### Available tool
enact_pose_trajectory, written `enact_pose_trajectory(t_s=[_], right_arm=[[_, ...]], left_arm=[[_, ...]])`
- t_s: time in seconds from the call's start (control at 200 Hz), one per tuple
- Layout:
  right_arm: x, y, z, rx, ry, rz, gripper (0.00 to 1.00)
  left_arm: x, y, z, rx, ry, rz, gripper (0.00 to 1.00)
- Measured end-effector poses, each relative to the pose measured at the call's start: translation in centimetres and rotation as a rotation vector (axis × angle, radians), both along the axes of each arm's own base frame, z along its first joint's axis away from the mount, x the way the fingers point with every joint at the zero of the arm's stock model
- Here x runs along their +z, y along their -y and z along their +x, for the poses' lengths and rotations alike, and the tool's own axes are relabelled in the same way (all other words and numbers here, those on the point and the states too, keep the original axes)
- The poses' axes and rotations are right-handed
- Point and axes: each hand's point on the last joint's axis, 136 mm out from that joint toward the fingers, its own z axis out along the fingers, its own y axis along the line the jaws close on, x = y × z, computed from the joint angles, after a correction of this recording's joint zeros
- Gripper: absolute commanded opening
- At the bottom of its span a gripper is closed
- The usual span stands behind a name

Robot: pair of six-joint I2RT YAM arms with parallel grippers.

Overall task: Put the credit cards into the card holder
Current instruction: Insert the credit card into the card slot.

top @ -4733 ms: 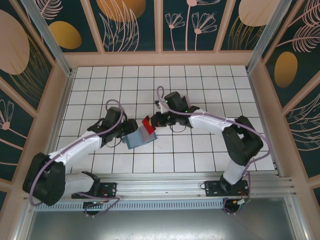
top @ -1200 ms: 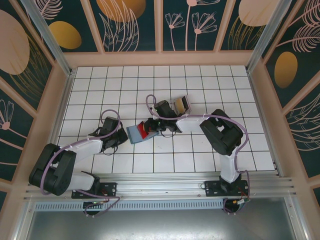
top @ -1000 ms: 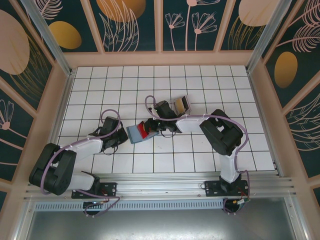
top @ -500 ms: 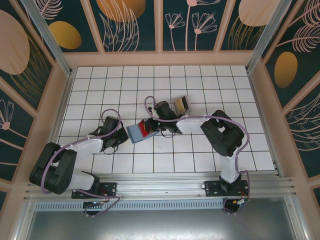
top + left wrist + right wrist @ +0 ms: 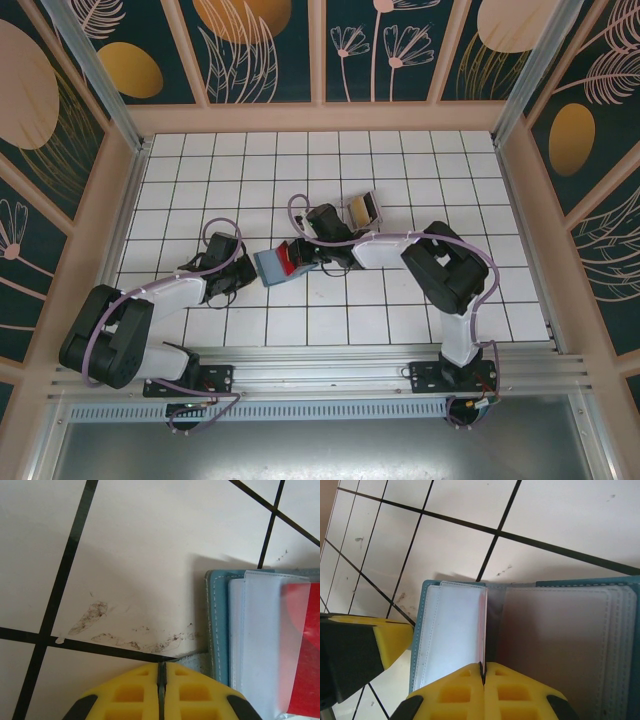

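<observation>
Top external view: a small teal-blue folding card holder (image 5: 268, 270) lies open on the white tiled table (image 5: 400, 160), between the two arms' wrists.
Card: a red plastic credit card (image 5: 291, 256) shows at the holder's right part. From the left wrist it sits partly behind a clear sleeve.
Right gripper (image 5: 483, 669): yellow fingers are pressed together on the thin edge of the red card. The card stands edge-on at the holder's fold, beside a clear pocket.
Left gripper (image 5: 161, 669): fingers are together, with the tips down at the holder's left edge. A scrap of teal shows right at the tips, but I can't tell whether it is pinched.
Box: a small clear plastic box (image 5: 364, 209) with a yellowish card inside sits just beyond the right wrist, apart from the holder.
</observation>
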Motion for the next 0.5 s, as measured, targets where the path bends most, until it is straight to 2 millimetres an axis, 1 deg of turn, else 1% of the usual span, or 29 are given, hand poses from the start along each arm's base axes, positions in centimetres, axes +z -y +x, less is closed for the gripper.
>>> enact_pose_trajectory(t_s=[0.26, 0.5], right_arm=[[0.13, -0.51, -0.38, 0.007, 0.002, 0.009, 0.0], [-0.08, 0.11, -0.12, -0.013, 0.008, -0.005, 0.0]], left_arm=[[0.0, 0.0, 0.0, 0.0, 0.0, 0.0, 0.06], [0.02, 0.01, 0.0, 0.0, 0.0, 0.0, 0.06]])
